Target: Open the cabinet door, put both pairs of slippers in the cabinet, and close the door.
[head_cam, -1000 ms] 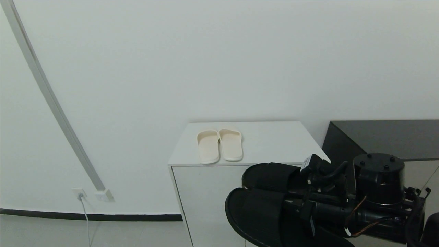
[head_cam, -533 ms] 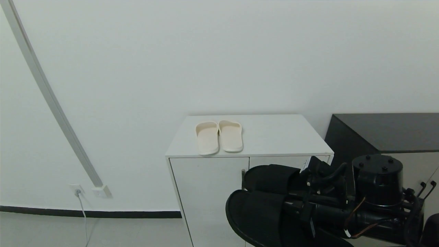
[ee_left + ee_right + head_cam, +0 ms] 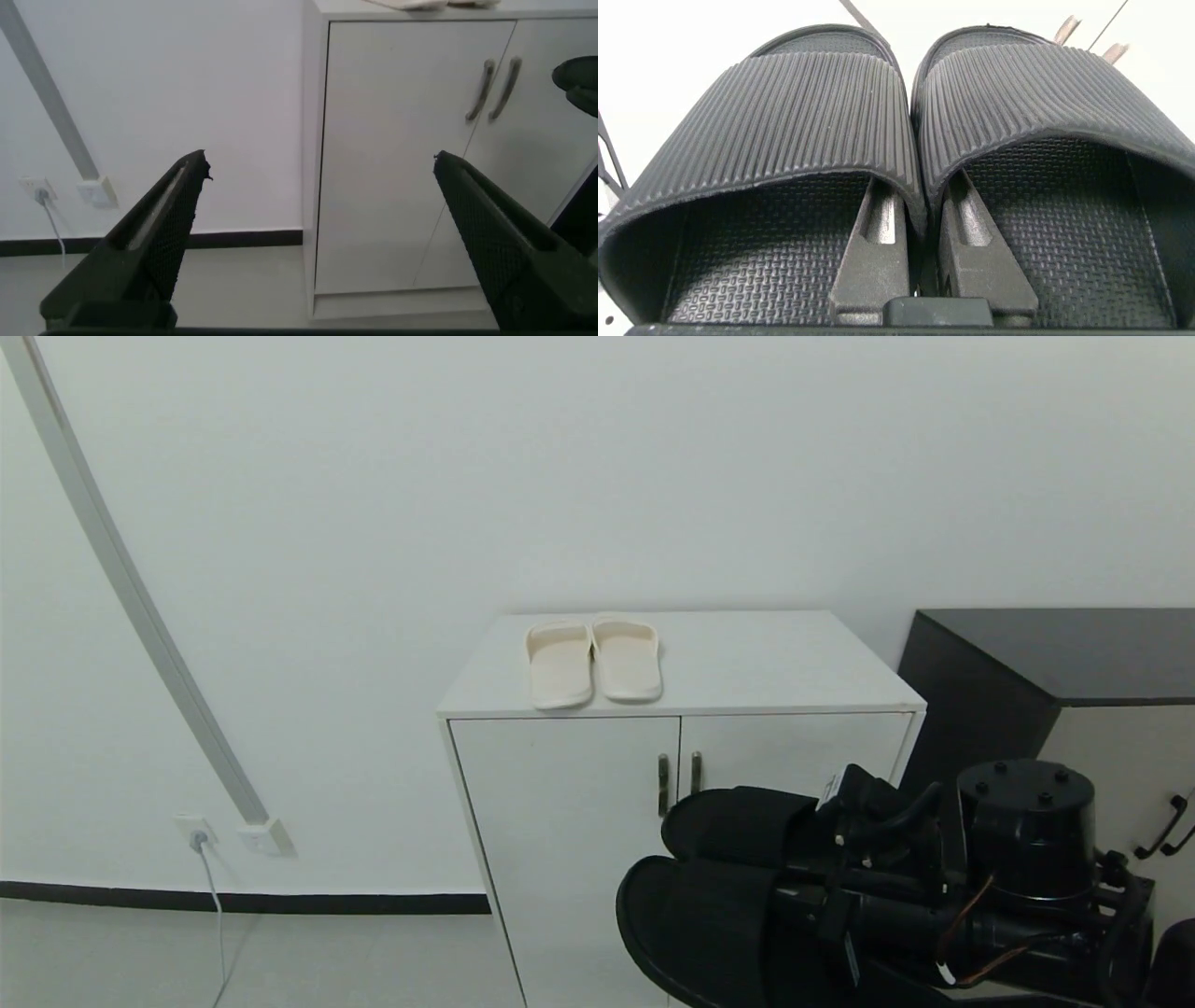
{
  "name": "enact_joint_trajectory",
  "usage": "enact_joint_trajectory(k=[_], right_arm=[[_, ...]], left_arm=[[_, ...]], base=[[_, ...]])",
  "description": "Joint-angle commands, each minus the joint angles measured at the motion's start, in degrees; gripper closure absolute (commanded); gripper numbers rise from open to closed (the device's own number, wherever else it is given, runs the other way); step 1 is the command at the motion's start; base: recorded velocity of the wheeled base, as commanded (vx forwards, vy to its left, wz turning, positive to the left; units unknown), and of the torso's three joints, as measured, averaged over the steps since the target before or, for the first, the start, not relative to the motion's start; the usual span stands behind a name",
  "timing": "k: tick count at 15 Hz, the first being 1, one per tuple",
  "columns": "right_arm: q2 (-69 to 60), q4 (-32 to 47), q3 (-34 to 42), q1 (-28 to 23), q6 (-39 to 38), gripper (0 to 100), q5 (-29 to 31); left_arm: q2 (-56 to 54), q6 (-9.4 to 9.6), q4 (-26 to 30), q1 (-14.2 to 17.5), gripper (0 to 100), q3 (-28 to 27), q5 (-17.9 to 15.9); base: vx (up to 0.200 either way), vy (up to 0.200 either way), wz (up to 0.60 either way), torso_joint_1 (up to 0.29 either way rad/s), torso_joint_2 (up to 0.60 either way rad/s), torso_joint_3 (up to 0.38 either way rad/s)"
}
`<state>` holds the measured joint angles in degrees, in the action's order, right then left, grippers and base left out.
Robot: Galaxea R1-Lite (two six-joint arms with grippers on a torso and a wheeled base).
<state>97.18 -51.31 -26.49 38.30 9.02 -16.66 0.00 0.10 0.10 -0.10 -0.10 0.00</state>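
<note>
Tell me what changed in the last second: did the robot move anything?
The left gripper opened and the camera shifted: the whole scene slid up the picture, so more of the cabinet front shows, with both handles. Nothing was taken or let go. The right gripper stays shut on the black slippers, the cream slippers lie on the cabinet top, the doors are shut, and the left gripper is open.
</note>
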Motion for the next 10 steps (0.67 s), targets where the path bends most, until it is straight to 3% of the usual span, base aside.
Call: enact_joint_trajectory(k=[1, 10], right_arm=[[0.11, -0.02, 0.12, 0.02, 0.03, 100, -0.03], [0.11, -0.02, 0.3, 0.11, 0.21, 100, -0.03]], left_arm=[[0.09, -0.01, -0.01, 0.01, 0, 0.01, 0.0], [0.09, 0.08, 0.08, 0.01, 0, 0.1, -0.09]], base=[[0.0, 0.0, 0.0, -0.207, 0.54, 0.32], [0.0, 0.0, 0.0, -0.182, 0.51, 0.321]])
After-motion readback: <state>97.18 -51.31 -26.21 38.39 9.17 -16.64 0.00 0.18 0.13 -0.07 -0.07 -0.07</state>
